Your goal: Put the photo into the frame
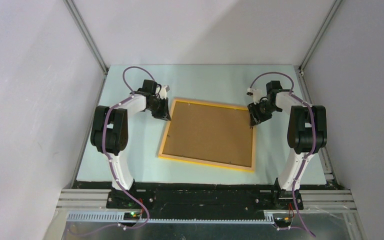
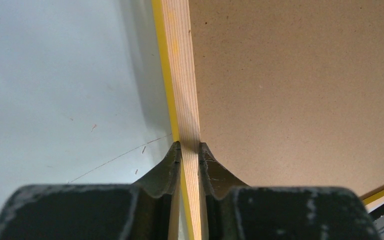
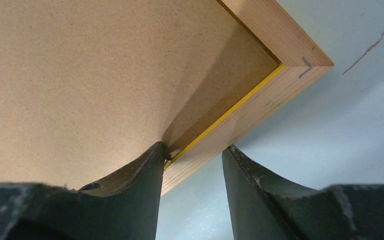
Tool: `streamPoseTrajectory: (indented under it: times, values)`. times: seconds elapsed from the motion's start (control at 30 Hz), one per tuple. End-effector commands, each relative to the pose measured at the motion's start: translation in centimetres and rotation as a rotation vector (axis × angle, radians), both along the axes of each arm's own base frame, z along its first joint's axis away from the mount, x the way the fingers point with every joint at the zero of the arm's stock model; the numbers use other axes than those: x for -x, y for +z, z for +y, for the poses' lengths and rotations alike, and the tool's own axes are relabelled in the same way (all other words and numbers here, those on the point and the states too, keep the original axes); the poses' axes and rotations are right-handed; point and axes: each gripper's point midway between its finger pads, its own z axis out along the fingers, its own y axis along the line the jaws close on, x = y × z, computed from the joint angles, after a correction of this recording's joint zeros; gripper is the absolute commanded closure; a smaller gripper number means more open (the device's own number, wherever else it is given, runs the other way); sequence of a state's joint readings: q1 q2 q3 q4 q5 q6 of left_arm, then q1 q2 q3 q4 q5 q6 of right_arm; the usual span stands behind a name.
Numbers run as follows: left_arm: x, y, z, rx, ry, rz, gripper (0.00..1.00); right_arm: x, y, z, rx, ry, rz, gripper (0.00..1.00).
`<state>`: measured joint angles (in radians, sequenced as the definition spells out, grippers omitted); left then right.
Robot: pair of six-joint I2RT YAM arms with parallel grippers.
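The yellow-orange frame [image 1: 207, 164] lies flat on the pale table with a plain brown backing board [image 1: 210, 132] filling it. The photo is hidden or out of view. My left gripper [image 1: 164, 114] is at the frame's far left corner. In the left wrist view it [image 2: 190, 147] is shut on the left rail [image 2: 182, 75], both fingers pressed against the wood. My right gripper [image 1: 254, 120] is at the far right corner. It [image 3: 195, 150] straddles the right rail [image 3: 240, 125] and is open, one finger against the rail's inner side by the board [image 3: 80, 75], the other apart from the outer edge.
The table [image 1: 130, 150] is boxed in by grey walls on the left, back and right, with aluminium posts [image 1: 87, 35] at the back corners. Both arm bases are bolted to a black bar [image 1: 205, 197] along the near edge.
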<state>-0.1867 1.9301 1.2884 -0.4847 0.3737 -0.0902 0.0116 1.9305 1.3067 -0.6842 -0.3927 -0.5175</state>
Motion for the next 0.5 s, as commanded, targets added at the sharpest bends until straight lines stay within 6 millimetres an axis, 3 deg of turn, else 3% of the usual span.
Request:
streamPoseTrajectory:
  times: [0.0, 0.17, 0.33, 0.47]
  values:
    - [3.3, -1.0, -1.2, 0.043, -0.029, 0.122, 1.0, 3.4, -1.9, 0.4, -0.002, 0.033, 0.143, 0.48]
    - [3.3, -1.0, -1.2, 0.046, -0.027, 0.121, 1.0, 2.6, -1.0, 0.5, -0.032, -0.012, 0.116, 0.42]
    - [3.3, -1.1, -1.2, 0.047, -0.028, 0.127, 1.0, 1.3, 0.2, -1.2, -0.056, -0.124, 0.074, 0.38]
    - [3.4, -1.3, -1.2, 0.047, -0.027, 0.133, 1.0, -0.1, 1.7, -1.2, -0.062, -0.175, 0.008, 0.35]
